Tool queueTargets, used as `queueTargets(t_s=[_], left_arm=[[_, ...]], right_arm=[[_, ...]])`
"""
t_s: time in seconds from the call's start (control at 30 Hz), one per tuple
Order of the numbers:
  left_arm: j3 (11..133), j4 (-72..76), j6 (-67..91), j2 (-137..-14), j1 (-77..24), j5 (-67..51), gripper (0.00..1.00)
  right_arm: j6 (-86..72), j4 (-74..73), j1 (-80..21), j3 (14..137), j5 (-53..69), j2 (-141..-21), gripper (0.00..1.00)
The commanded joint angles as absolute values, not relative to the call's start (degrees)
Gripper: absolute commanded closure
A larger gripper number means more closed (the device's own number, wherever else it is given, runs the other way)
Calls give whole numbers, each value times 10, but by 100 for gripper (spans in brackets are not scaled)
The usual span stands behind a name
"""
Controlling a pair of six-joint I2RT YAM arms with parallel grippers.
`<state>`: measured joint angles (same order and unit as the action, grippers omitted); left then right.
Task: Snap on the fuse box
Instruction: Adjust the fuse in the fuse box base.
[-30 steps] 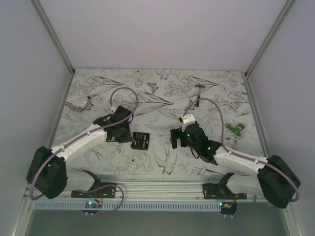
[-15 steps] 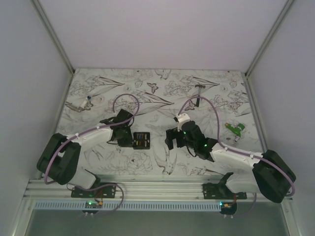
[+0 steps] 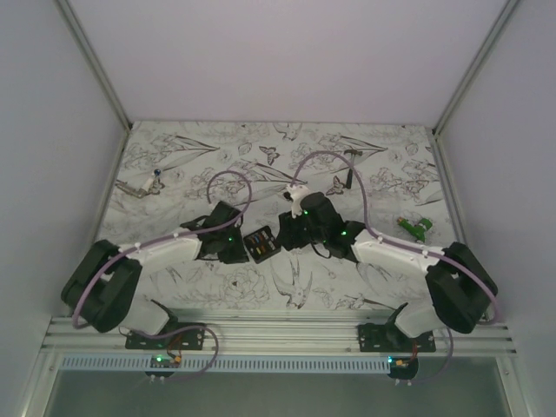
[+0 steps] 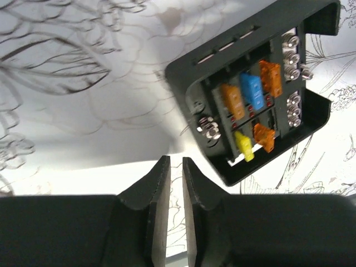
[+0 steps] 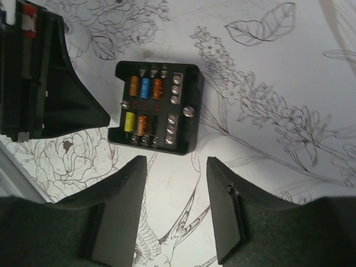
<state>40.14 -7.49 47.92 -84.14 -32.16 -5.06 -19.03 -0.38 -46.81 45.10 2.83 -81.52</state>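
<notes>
The fuse box [image 3: 261, 243] lies face up on the worktop [image 3: 174, 174], with orange, blue and yellow fuses [image 5: 146, 88] in two rows. It sits between the tools, at 3 o'clock from the left tool [image 3: 238, 249] and at 9 o'clock from the right tool [image 3: 285, 233], touching neither. The left tool is almost closed, with nothing in the slit. The right tool gapes, empty. The left arm [image 3: 165, 248] and right arm [image 3: 391, 256] stretch low, angled inward.

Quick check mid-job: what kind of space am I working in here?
Probably a small enclosed robot test booth, not a workshop: plain white walls in a metal frame, a table covered with a flower-print sheet, and an aluminium mounting rail along the near edge.
</notes>
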Motion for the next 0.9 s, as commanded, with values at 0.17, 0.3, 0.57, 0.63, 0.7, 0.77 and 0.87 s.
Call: queueTargets(t_s=[0.17, 0.3, 0.57, 0.63, 0.7, 0.77, 0.87], left_arm=[[321, -17, 518, -752, -268, -102, 75], [317, 9, 528, -756, -267, -133, 75], [310, 33, 542, -752, -267, -142, 74], [309, 36, 544, -757, -267, -146, 74], [309, 42, 546, -762, -267, -149, 74], [308, 47, 549, -765, -267, -152, 75], [308, 52, 549, -768, -267, -152, 75]], right_arm=[[-184, -74, -479, 569, 134, -920, 71], [-183, -95, -485, 606, 142, -961, 81], [-190, -107, -492, 637, 151, -1008, 86], [-192, -107, -494, 640, 153, -1013, 87], [-192, -107, -495, 642, 154, -1019, 88], [-194, -107, -496, 644, 158, -1022, 88], [-194, -106, -498, 646, 157, -1027, 88]])
